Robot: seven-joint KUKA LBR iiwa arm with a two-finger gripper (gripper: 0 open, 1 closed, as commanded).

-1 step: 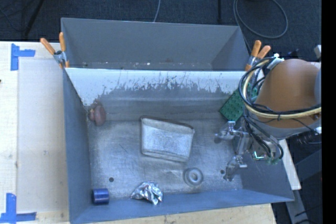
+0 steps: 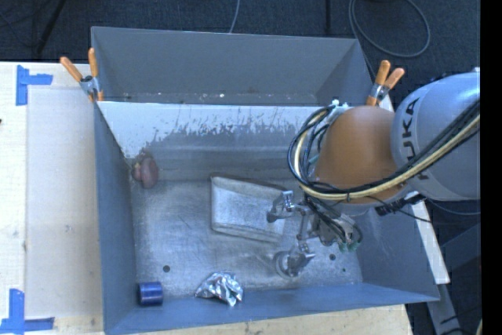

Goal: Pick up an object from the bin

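Observation:
My gripper (image 2: 289, 236) is low in the right half of the bin, just off the right end of a flat silver-grey slab (image 2: 241, 209) lying in the middle of the floor. Its two metal fingers stand apart, one by the slab's right edge and the other nearer the front wall, and I see nothing between them. A crumpled ball of silver foil (image 2: 220, 288) lies near the front wall, left of the gripper and apart from it.
A small blue cylinder (image 2: 150, 293) sits in the front left corner. A brownish-pink lump (image 2: 145, 170) rests against the left wall. The arm with its orange cover and cables hangs over the bin's right side.

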